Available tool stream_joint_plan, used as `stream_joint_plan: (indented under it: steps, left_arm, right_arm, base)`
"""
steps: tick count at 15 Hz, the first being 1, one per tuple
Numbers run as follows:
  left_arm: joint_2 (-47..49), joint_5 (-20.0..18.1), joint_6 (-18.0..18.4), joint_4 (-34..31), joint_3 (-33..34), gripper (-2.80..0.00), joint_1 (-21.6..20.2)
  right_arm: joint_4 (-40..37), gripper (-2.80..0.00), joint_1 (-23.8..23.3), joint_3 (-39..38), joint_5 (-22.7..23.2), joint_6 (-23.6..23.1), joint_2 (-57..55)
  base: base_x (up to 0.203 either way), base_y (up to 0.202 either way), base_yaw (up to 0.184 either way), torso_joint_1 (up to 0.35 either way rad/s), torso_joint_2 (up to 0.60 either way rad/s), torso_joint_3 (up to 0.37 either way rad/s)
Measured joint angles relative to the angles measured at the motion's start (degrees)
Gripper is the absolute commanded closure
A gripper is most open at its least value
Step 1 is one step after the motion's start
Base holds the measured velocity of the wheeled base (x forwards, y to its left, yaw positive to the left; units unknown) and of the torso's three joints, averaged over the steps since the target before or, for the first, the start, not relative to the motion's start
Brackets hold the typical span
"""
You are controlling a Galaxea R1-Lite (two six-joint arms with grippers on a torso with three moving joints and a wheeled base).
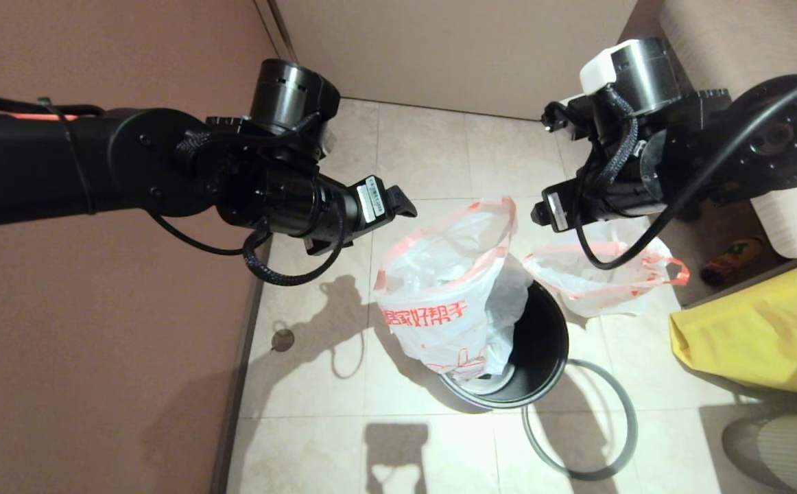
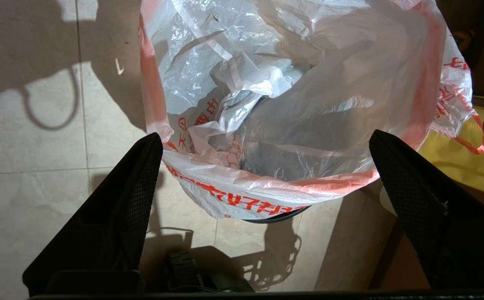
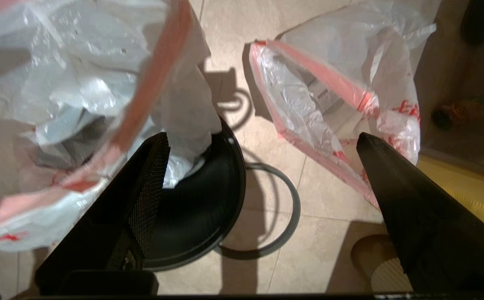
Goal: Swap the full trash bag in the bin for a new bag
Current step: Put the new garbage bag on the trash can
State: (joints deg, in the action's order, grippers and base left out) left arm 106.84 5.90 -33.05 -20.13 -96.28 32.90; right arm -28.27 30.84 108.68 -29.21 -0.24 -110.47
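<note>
New bag stands in bin, draped over its left rim; red print reads 居家好帮手. Full trash bag on floor right of bin, grey hoop nearer. Left gripper and right gripper hover above, both spread wide, empty.

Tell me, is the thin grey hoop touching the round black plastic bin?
Cannot tell. In the head view the hoop lies on the floor beside the bin, their edges overlapping.

Head view looks steeply down from above; both wrist views sit closer, sharing the bin
</note>
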Motion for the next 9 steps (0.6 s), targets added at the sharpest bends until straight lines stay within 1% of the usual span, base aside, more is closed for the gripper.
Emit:
stream_joint_plan:
  steps: [1,3,5,7,9]
  left_arm:
    - [-0.2,0.0,0.0,0.0,0.1,-2.8,0.0]
    - [-0.8,0.0,0.0,-0.3,0.2,-2.8,0.0]
    - [-1.7,0.0,0.0,-0.3,0.4,-2.8,0.0]
    - [-2.2,0.0,0.0,-0.2,0.6,-2.8,0.0]
    - [-2.2,0.0,0.0,-0.1,0.7,-2.8,0.0]
  right_arm:
    - [0.0,-2.8,0.2,2.4,-0.8,0.1,-1.3]
    - [1.2,-2.8,0.8,4.3,-1.9,0.1,-4.0]
    - [2.8,-2.8,1.5,4.9,-3.4,0.5,-6.9]
    - [6.3,-2.8,2.4,5.0,-5.2,2.0,-9.9]
    - [9.8,-2.8,3.1,5.0,-5.5,2.2,-11.6]
  base:
    - [0.0,0.0,0.0,0.0,0.0,0.0]
    - [0.0,0.0,0.0,0.0,0.0,0.0]
    - [0.0,0.0,0.0,0.0,0.0,0.0]
    - [0.0,0.0,0.0,0.0,0.0,0.0]
    - [0.0,0.0,0.0,0.0,0.0,0.0]
